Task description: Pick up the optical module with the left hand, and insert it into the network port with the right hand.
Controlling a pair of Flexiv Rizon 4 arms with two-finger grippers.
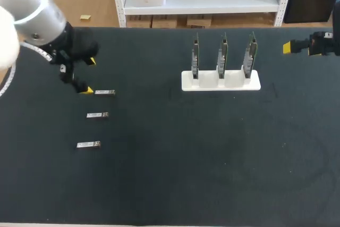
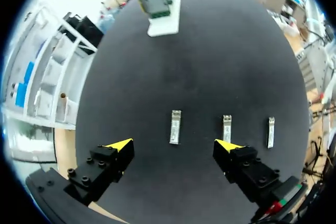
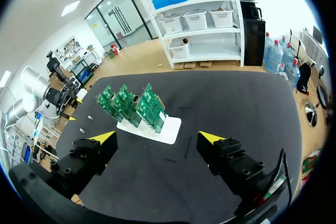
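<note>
Head view: left gripper (image 1: 89,76) hangs over the far-left part of the black tabletop (image 1: 186,174), at the far end of a row of three small metal modules. Fingers spread wide, nothing in them. Left wrist view puts the far module (image 2: 175,127) flat on the tabletop, just ahead of the gap between the fingers and not touched. Middle module (image 2: 227,128) and near module (image 2: 271,132) lie beside it, apart from each other.

Right gripper (image 3: 157,137) waits at the far-right edge, fingers open and empty, facing the white stand (image 1: 220,81) with three upright green boards (image 1: 223,54). Ports too small to make out.

Step, as I judge it: approach before the pick-up. Next: lower the left fingers astride the far module, centred, close across its narrow sides without nudging the middle one, then lift
</note>
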